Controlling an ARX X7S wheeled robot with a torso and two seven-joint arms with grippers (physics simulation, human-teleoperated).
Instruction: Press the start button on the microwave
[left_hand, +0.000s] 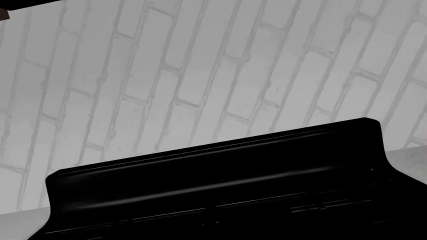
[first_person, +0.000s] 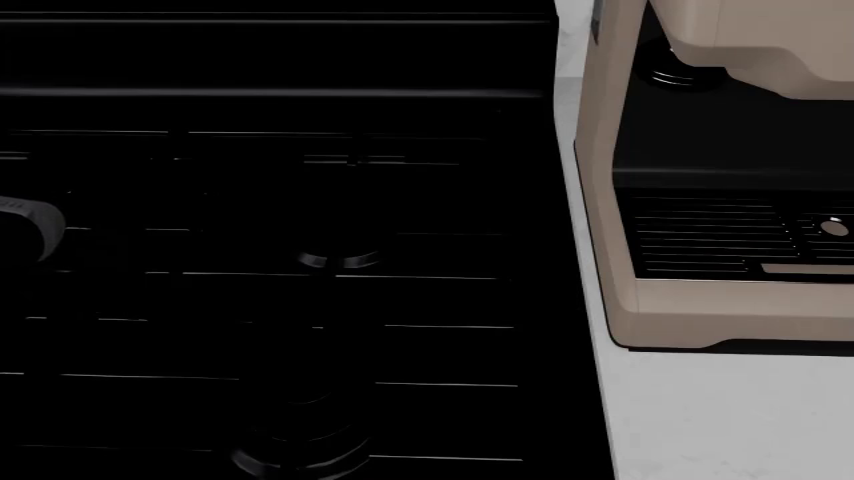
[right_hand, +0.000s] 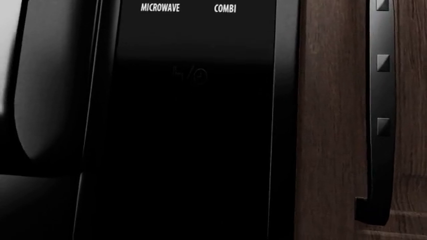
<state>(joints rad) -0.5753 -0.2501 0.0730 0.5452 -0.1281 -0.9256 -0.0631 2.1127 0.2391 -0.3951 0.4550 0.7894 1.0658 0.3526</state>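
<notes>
The right wrist view is close up on the microwave's glossy black control panel (right_hand: 193, 125). White labels MICROWAVE (right_hand: 160, 7) and COMBI (right_hand: 225, 8) show along one edge of it. A faint dim symbol (right_hand: 191, 75) shows below them; I cannot read it. I cannot make out a start button. The microwave door's dark handle (right_hand: 47, 100) runs beside the panel. Neither gripper's jaws show in any view. A grey rounded part of my left arm (first_person: 30, 226) shows at the head view's left edge, over the stove.
A black stove top (first_person: 294, 280) with burners fills the head view's left. A beige coffee machine (first_person: 721, 180) stands on the white counter (first_person: 721, 410) to its right. The left wrist view shows the stove's back guard (left_hand: 220, 165) and a brick wall (left_hand: 200, 65). A wooden cabinet (right_hand: 330, 125) with a black handle (right_hand: 381, 110) adjoins the microwave.
</notes>
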